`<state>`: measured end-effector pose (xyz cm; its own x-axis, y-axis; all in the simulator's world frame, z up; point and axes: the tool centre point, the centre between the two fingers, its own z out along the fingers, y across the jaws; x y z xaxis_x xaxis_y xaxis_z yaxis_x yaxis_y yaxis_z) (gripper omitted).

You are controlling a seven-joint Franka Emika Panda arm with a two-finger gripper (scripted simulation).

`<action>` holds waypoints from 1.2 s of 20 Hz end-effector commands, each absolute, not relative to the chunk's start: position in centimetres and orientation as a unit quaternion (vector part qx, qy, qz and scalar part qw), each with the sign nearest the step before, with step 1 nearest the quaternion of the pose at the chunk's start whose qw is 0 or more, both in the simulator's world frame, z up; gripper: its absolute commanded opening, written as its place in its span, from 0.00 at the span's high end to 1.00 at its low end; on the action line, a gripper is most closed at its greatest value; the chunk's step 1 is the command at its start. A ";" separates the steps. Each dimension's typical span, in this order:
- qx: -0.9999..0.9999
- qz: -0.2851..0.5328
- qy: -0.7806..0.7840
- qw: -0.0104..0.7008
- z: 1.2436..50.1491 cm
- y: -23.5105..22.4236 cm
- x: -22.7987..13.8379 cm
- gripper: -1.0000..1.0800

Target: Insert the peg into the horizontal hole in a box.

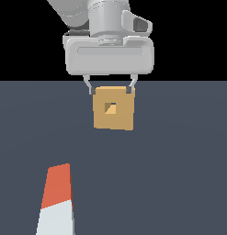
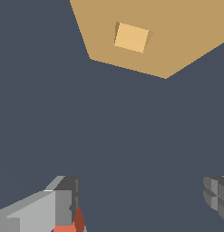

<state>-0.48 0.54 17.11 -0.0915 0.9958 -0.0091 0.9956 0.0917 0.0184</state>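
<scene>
Hanging wide open in front of box point(image 1: 113, 114), gripper point(image 1: 111, 87) holds nothing; peg point(image 1: 56, 200) lies apart; wrist cam shows hole point(image 2: 131, 37) lit inside.

I am looking down at the dark blue-grey bench point(image 2: 109, 127), my hand point(image 2: 140, 204) spreading its two fingers wide apart with only bench between them. One grey finger point(image 2: 45, 210) is showing a sliver of the red-orange peg point(image 2: 72, 225) just beside it. The tan box point(image 2: 177, 41) is facing me, its hole point(image 2: 131, 37) appearing pale.
</scene>
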 end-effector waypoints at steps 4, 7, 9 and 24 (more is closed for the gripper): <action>0.661 0.003 0.750 0.008 15.8 -2.3 -1.6 0.04; 0.652 0.003 0.758 0.008 14.9 -4.4 -2.4 0.04; 0.645 0.003 0.764 0.007 14.2 -6.0 -2.9 0.04; 0.589 0.001 0.808 0.002 9.0 -18.1 -5.7 0.04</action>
<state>-5.52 -16.98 9.50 -0.2913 0.9566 -0.0028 0.9566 0.2913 0.0040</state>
